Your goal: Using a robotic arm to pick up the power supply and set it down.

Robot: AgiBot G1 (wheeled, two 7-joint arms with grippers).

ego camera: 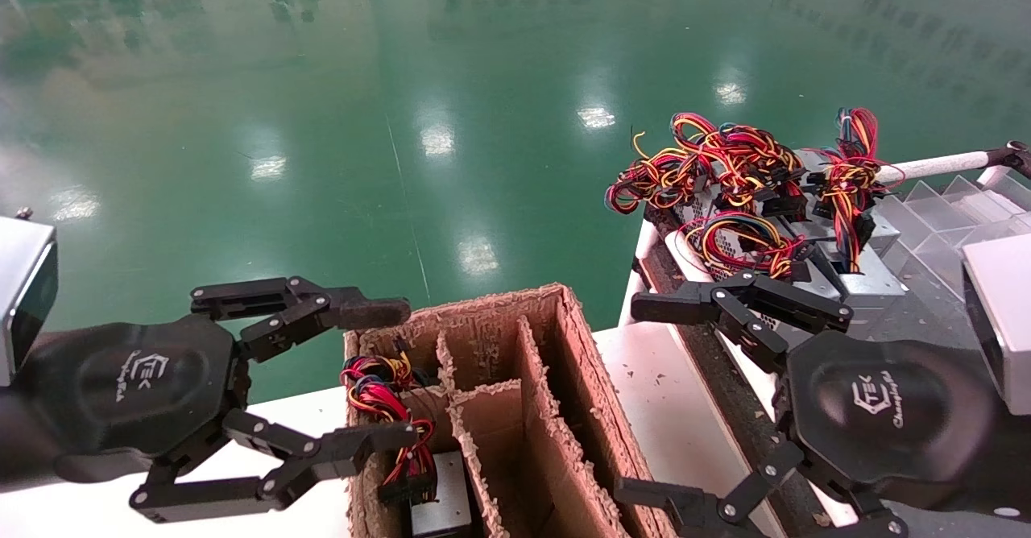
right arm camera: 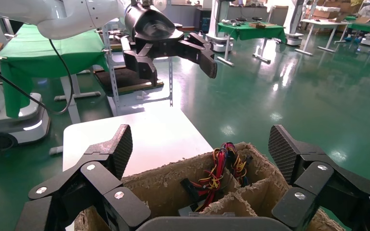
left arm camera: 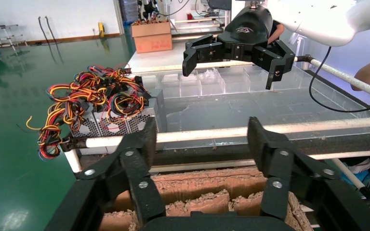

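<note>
Power supplies [ego camera: 793, 236], silver-grey perforated metal boxes, lie heaped at the corner of the grey tray [ego camera: 926, 280] on the right, under a tangle of red, yellow, black and blue wires. One more power supply [ego camera: 439, 506] sits upright in the near-left cell of the divided cardboard box [ego camera: 564, 409], wires spilling over its rim.

Right hand [ego camera: 652, 397] hovers between box and tray, fingers spread wide, holding nothing. Left hand [ego camera: 387, 373] hangs at the box's left wall, also spread and empty.

Step, as I judge it: between placements, no pick begun. Next calls for the right hand to reach the heap and close on a metal casing, not the loose wires.

Box walls are rough, frayed brown fibre; white surface [ego camera: 660, 385] is smooth, flecked with crumbs.
</note>
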